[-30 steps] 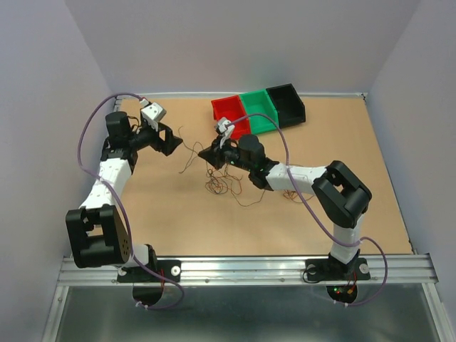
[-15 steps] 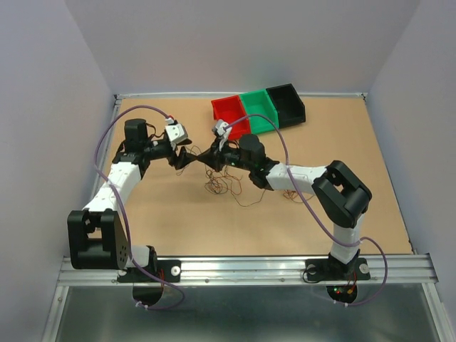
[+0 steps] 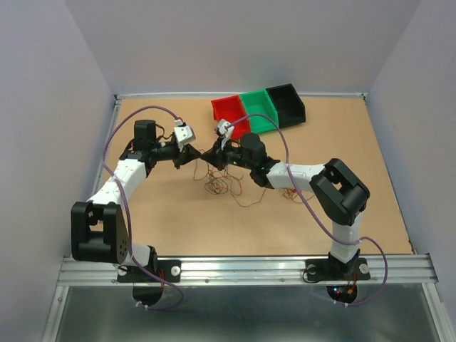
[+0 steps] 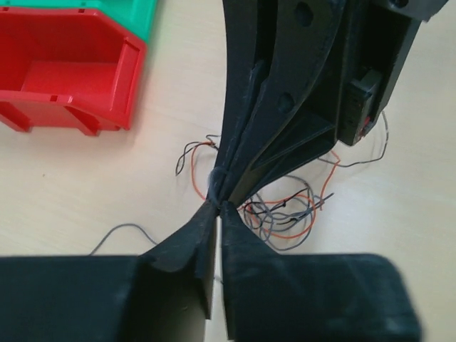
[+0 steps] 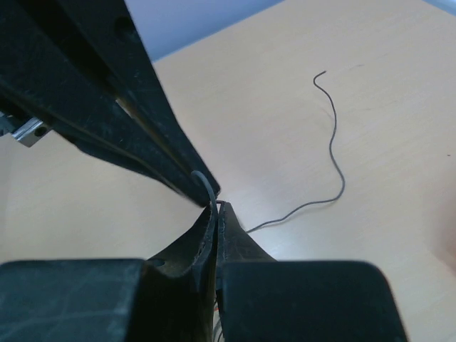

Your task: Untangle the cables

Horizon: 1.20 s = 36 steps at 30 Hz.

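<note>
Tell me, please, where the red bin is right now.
In the top view, the red bin sits near the table's far edge, leftmost of three bins, touching the green bin and just beyond the cables.

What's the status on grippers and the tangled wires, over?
Right gripper shut on a strand of the hair-thin curly cables, orange, dark, grey. Left gripper nearly closed, tip to tip with it; grip unclear. Red plastic bin stands aside.

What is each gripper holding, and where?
The right gripper pinches one grey strand of the cables at a bend; left gripper touches there, hold unclear.
</note>
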Each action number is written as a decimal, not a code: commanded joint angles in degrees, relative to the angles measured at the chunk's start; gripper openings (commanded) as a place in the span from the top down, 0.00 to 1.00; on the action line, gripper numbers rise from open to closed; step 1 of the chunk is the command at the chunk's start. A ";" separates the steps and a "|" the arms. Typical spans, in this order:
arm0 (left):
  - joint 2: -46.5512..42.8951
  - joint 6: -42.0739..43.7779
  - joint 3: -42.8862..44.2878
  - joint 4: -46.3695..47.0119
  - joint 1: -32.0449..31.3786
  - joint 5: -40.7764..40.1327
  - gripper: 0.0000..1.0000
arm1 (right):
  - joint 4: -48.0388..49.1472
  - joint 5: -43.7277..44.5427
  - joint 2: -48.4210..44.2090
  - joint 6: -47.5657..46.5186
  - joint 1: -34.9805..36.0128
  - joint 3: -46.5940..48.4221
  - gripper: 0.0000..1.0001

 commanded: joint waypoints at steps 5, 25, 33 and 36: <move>-0.64 0.82 2.05 2.69 -0.63 -2.07 0.77 | 3.34 -5.41 -1.47 -0.19 1.52 2.43 0.99; -2.40 5.91 1.87 -1.25 -0.72 0.56 1.00 | 3.69 -5.76 -2.18 -0.46 1.43 1.19 0.99; -3.01 6.09 1.53 -1.44 -0.37 -0.22 0.52 | 3.78 -5.85 -3.14 -0.90 1.43 0.32 0.99; -3.80 6.44 0.82 -1.17 -0.28 -0.40 0.40 | 3.78 -5.94 -3.32 -0.90 1.52 0.05 1.00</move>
